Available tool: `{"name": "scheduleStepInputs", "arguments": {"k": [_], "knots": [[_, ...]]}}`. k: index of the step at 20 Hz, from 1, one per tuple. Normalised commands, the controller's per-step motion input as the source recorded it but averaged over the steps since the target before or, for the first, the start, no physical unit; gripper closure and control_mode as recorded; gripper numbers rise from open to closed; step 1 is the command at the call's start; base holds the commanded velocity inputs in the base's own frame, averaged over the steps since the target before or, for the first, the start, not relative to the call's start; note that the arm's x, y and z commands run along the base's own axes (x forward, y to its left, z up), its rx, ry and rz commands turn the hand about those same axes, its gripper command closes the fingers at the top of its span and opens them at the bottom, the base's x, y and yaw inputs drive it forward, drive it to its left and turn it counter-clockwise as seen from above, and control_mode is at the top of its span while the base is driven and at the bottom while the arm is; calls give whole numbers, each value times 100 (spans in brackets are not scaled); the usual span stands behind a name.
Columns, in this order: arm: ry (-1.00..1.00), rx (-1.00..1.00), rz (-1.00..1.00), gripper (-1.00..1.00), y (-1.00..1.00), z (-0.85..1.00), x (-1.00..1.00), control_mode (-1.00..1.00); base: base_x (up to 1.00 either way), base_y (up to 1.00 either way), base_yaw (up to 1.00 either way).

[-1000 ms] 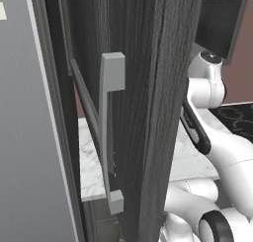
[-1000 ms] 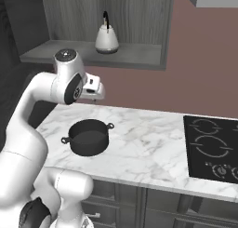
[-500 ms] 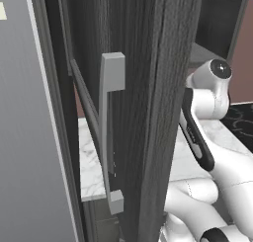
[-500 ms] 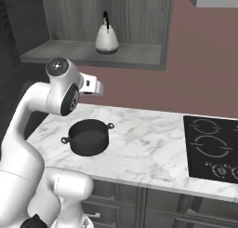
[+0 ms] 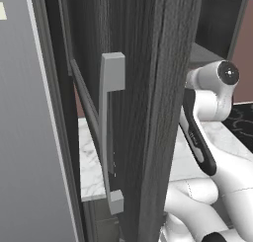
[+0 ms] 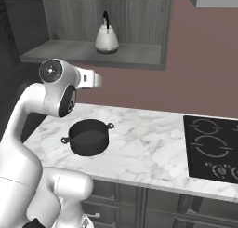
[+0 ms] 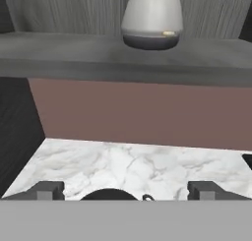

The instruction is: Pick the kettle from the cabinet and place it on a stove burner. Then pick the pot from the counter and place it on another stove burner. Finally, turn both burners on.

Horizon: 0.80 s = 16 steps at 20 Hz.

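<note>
A: The end effector (image 7: 126,191) is hanging released and empty below the shelf (image 6: 69,52), with the kettle (image 6: 107,38) sitting up there in the cabinet (image 6: 93,17).

B: I'm worrying it's aiming low; rising carelessly, it risks knocking the shelf edge or toppling the kettle.

A: I'm counting one kettle, one pot (image 6: 88,137) on the table (image 6: 139,148), and probably four burners (image 6: 211,141), partly cropped.
</note>
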Motion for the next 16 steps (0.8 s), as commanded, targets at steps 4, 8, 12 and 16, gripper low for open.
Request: {"name": "scheduleStepInputs", "arguments": {"k": [4,8,12,16], "knots": [[-14,0,0,-100,0,46,0,-100,0,0,0],[-16,0,0,-100,0,47,0,-100,0,0,0],[-15,0,0,-100,0,46,0,-100,0,0,0],[-12,0,0,-100,0,47,0,-100,0,0,0]]}}
